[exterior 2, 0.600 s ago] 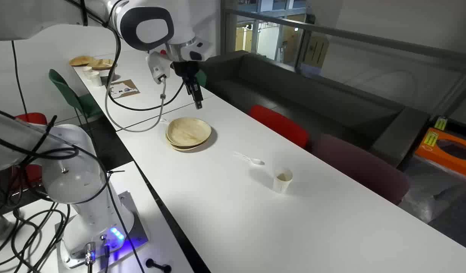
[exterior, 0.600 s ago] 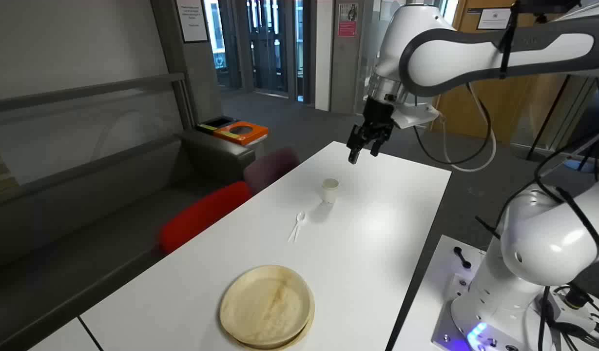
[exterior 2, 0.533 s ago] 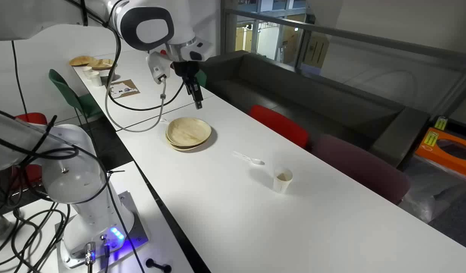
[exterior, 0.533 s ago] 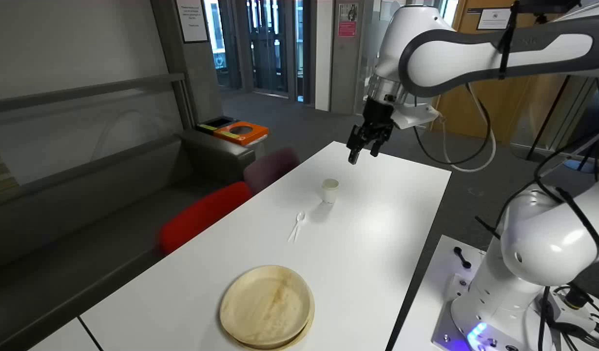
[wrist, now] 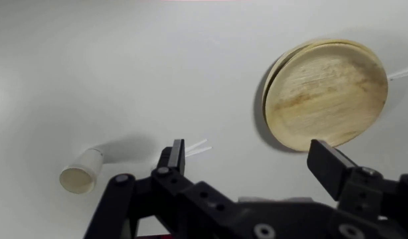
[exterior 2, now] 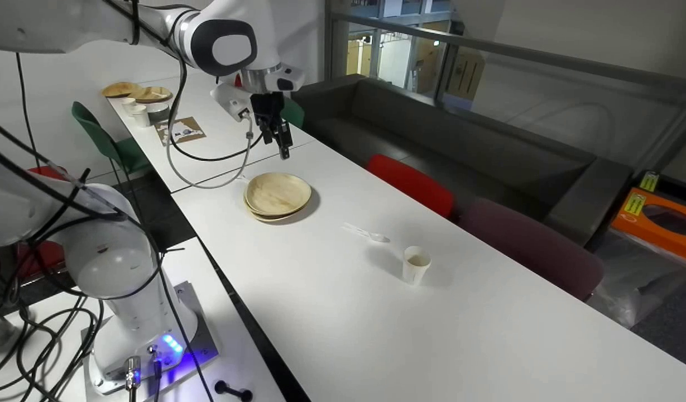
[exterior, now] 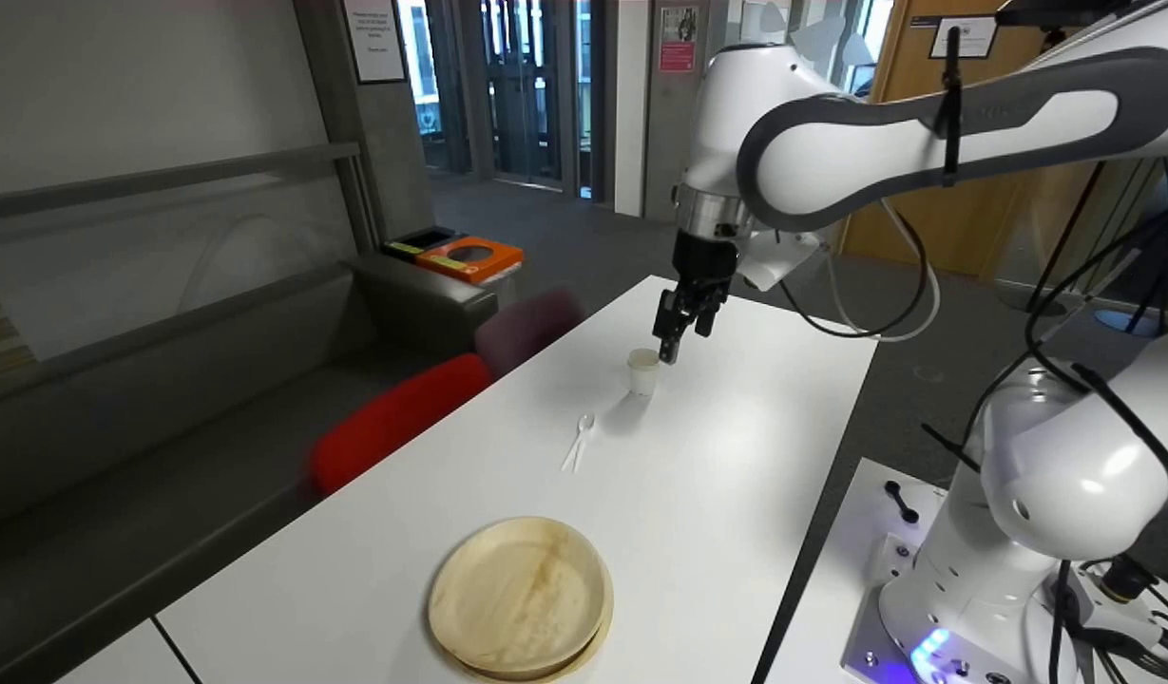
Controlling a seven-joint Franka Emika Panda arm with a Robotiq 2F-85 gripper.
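Wrist view: black gripper [wrist: 247, 147] gapes, clear of round tan wooden plates [wrist: 326, 96], rims at two o'clock; an exterior view alone adds a green chair [exterior 2: 100, 134].

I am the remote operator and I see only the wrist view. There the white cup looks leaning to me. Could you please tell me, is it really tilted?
Observer: No. In both exterior views the white cup stands upright on the table.
Operator: Thank you. Is my gripper low, almost at the surface?
Observer: No, both exterior views show the gripper in the air, above the table and apart from it.
Operator: And which large furniture is beside the table, outside of my picture?
Observer: A long dark sofa runs along it, behind the red chair and the purple chair.
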